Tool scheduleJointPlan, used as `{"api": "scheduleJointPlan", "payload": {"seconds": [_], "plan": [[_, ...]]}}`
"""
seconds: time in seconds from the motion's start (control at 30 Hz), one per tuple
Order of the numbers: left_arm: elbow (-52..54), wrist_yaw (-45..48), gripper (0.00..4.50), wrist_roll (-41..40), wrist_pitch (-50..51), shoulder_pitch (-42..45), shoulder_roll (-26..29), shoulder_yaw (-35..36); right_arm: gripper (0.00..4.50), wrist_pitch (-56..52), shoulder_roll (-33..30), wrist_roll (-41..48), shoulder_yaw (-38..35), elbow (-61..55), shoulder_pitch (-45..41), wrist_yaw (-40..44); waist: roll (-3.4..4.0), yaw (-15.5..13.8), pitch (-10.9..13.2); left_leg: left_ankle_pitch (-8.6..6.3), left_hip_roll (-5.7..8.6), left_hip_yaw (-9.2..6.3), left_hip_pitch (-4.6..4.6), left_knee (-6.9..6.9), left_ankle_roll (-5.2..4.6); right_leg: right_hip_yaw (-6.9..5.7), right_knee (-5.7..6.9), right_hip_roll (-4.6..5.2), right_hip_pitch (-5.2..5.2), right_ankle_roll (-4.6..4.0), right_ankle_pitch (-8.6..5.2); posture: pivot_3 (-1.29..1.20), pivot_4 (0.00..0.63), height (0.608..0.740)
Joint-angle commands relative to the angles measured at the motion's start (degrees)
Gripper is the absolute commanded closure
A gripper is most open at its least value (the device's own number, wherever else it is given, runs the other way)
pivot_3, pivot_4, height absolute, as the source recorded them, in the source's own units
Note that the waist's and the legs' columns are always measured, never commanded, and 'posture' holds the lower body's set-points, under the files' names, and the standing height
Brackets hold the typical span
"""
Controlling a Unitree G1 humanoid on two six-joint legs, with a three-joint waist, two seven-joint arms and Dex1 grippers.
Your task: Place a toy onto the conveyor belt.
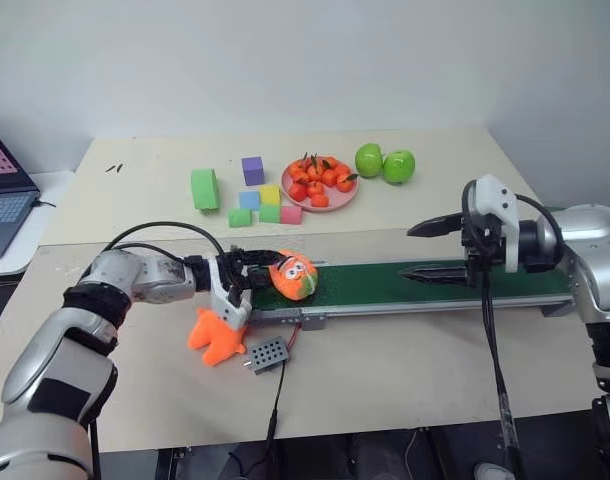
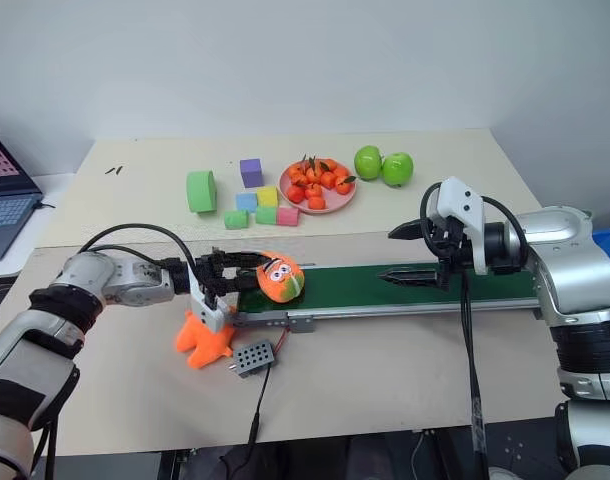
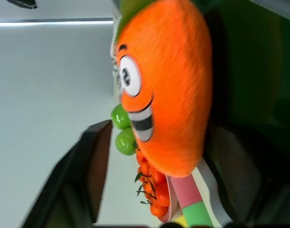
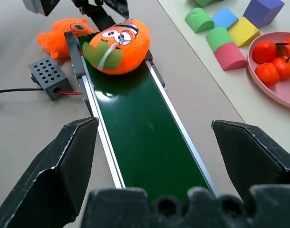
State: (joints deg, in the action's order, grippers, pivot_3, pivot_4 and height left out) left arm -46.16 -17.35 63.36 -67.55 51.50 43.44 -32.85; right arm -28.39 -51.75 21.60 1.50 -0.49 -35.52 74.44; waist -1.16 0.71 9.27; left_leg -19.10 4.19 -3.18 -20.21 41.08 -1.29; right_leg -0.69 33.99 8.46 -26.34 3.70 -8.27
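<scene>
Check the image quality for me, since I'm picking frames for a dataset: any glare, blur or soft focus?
Right wrist view: a pale glare streak lies on the green belt below the toy; its own near fingers look soft. Left wrist view: the toy is close and fuzzy, the dark finger blurred. Head views: even light, faint shadows under the apples.

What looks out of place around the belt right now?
The orange star-shaped plush lies on the table against the belt's near end, beside the small grey box, under the left gripper. The toy itself sits squarely on the belt.
</scene>
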Motion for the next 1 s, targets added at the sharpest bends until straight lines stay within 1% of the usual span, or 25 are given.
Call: {"api": "scheduleJointPlan", "payload": {"seconds": [0.03, 0.13, 0.2, 0.23, 0.27, 0.3, 0.33, 0.37, 0.4, 0.43, 0.47, 0.53, 0.57, 0.63, 0.73, 0.87, 1.0], "plan": [[0.8, 1.6, 0.04, -2.5, -2.3, 1.0, 1.7, 0.1, 0.0, 0.2, -0.3, 0.8, -1.4, -0.4, -1.5, -0.1, 0.0, 0.1, 0.0, 0.0, 0.0, -0.01, 0.0, -0.01, 0.0, 0.0, 0.0, 0.0, -0.01, 0.0, 0.0, 0.0, 0.15, 0.74], [1.0, 3.4, 0.04, -4.4, -2.4, 1.0, 2.4, 0.8, 0.0, 0.5, -0.1, 0.6, -1.1, 0.1, -1.9, 0.1, 0.0, 0.1, 0.0, 0.0, -0.01, 0.01, -0.01, -0.01, 0.0, 0.0, 0.0, 0.0, -0.03, 0.0, 0.0, 0.0, 0.15, 0.74], [0.1, 5.8, 0.04, -7.8, -3.1, 1.0, 2.8, 1.7, 0.0, 0.6, 0.0, 0.5, -0.9, 0.3, -2.1, 0.2, 0.0, 0.1, 0.0, 0.0, 0.0, 0.03, -0.01, 0.0, 0.0, 0.0, 0.0, 0.0, -0.02, 0.0, 0.0, 0.0, 0.15, 0.74], [-1.0, 8.1, 0.04, -10.9, -3.7, 1.1, 2.9, 2.2, 0.0, 0.7, 0.0, 0.4, -0.9, 0.5, -2.3, 0.3, 0.0, 0.1, 0.0, 0.0, 0.0, 0.02, -0.01, 0.01, 0.0, 0.0, 0.0, 0.0, -0.02, 0.0, 0.0, 0.0, 0.15, 0.74], [-3.8, 14.9, 0.04, -20.1, -3.8, 0.8, 2.2, 2.7, 0.0, 0.7, -0.1, 0.4, -0.9, 0.7, -2.5, 0.5, 0.0, 0.0, 0.0, 0.0, 0.0, 0.01, -0.01, 0.0, 0.0, 0.0, 0.0, 0.0, -0.02, 0.0, 0.0, 0.0, 0.15, 0.74], [-5.5, 20.5, 0.04, -27.4, -3.6, 0.4, 1.7, 2.9, 0.0, 0.8, -0.2, 0.4, -0.9, 0.8, -2.6, 0.6, 0.0, 0.0, 0.0, 0.0, 0.0, -0.02, -0.01, 0.0, 0.0, 0.01, 0.0, 0.0, -0.03, 0.0, 0.0, 0.0, 0.15, 0.74], [-4.0, 32.1, 0.04, -40.6, 1.4, -1.8, 1.1, 3.2, 0.0, 0.8, -0.3, 0.4, -1.0, 1.0, -2.7, 0.7, 0.0, 0.1, 0.0, 0.0, 0.0, -0.04, -0.02, 0.02, 0.0, 0.01, 0.02, 0.0, -0.06, 0.0, 0.0, 0.0, 0.15, 0.74], [0.4, 44.5, 0.04, -53.8, 9.4, -4.5, 1.0, 3.8, 0.0, 1.0, -0.5, 0.3, -1.1, 1.2, -2.7, 0.8, 0.01, 0.1, 0.0, 0.0, 0.0, -0.11, -0.03, 0.02, -0.01, 0.01, 0.02, 0.0, -0.07, 0.0, 0.0, 0.0, 0.15, 0.74], [6.6, 55.8, 0.04, -65.5, 20.3, -7.2, 1.1, 5.3, 0.0, 1.1, -0.7, 0.3, -1.2, 1.4, -2.8, 1.0, 0.01, 0.1, 0.0, -0.01, -0.01, -0.18, 0.01, -0.01, -0.02, 0.03, 0.04, 0.02, -0.07, 0.0, 0.0, 0.0, 0.15, 0.74], [12.5, 64.6, 0.04, -75.1, 31.2, -9.2, 1.5, 7.1, 0.0, 1.2, -1.0, 0.2, -1.4, 1.6, -2.9, 1.2, 0.03, 0.3, 0.0, -0.04, -0.03, -0.25, -0.01, 0.03, -0.08, 0.02, 0.06, 0.03, -0.1, 0.0, 0.0, 0.0, 0.15, 0.74], [18.1, 70.4, 0.04, -80.8, 43.2, -10.3, 2.5, 8.3, 0.0, 1.3, -1.4, 0.2, -1.6, 1.9, -2.9, 1.4, 0.04, 0.4, 0.0, -0.1, -0.08, -0.27, -0.08, 0.13, -0.17, 0.05, 0.11, 0.03, -0.17, 0.0, 0.0, 0.0, 0.15, 0.74], [28.3, 75.6, 0.04, -88.4, 61.5, -11.8, 4.6, 10.5, 0.0, 1.5, -2.1, 0.0, -1.8, 2.5, -3.1, 1.8, 0.03, 0.7, 0.1, -0.16, -0.12, -0.27, -0.27, 0.32, -0.27, 0.09, 0.14, 0.03, -0.29, 0.02, 0.0, 0.0, 0.15, 0.74], [33.4, 76.9, 0.04, -91.3, 68.6, -12.7, 6.0, 11.2, 0.0, 1.3, -2.5, 0.0, -1.9, 2.6, -3.2, 1.9, 0.03, 0.7, 0.1, -0.17, -0.1, -0.28, -0.36, 0.43, -0.3, 0.08, 0.15, 0.01, -0.31, 0.05, 0.02, 0.0, 0.15, 0.74], [42.0, 78.6, 0.04, -95.5, 78.4, -14.1, 8.0, 13.2, 0.0, 1.0, -3.0, 0.2, -2.0, 2.6, -3.6, 2.1, 0.03, 0.9, 0.1, -0.24, -0.08, -0.28, -0.41, 0.59, -0.4, 0.08, 0.18, -0.02, -0.31, 0.07, 0.02, 0.0, 0.15, 0.74], [49.4, 78.2, 0.04, -98.1, 87.9, -14.1, 9.0, 16.3, 0.0, 0.5, -3.2, 0.7, -2.5, 2.6, -4.2, 2.0, 0.03, 1.0, 0.1, -0.26, -0.05, -0.25, -0.34, 0.61, -0.41, 0.12, 0.11, -0.02, -0.2, 0.11, 0.04, 0.0, 0.15, 0.74], [53.4, 77.2, 0.04, -98.1, 94.6, -12.6, 8.0, 19.8, 0.0, -0.3, -3.2, 1.6, -3.1, 1.7, -4.3, 1.8, 0.03, 0.8, 0.1, -0.26, -0.04, -0.22, -0.08, 0.6, -0.41, 0.12, 0.08, -0.03, 0.05, 0.11, 0.04, 0.0, 0.15, 0.74], [54.8, 75.3, 0.04, -96.7, 97.4, -11.8, 5.8, 22.1, 0.0, -1.3, -2.6, 2.7, -4.3, 0.1, -4.0, 0.8, 0.03, 0.7, 0.1, -0.26, -0.04, -0.18, -0.06, 0.59, -0.4, 0.15, 0.06, -0.04, 0.04, 0.11, 0.04, 0.0, 0.15, 0.74]]}}
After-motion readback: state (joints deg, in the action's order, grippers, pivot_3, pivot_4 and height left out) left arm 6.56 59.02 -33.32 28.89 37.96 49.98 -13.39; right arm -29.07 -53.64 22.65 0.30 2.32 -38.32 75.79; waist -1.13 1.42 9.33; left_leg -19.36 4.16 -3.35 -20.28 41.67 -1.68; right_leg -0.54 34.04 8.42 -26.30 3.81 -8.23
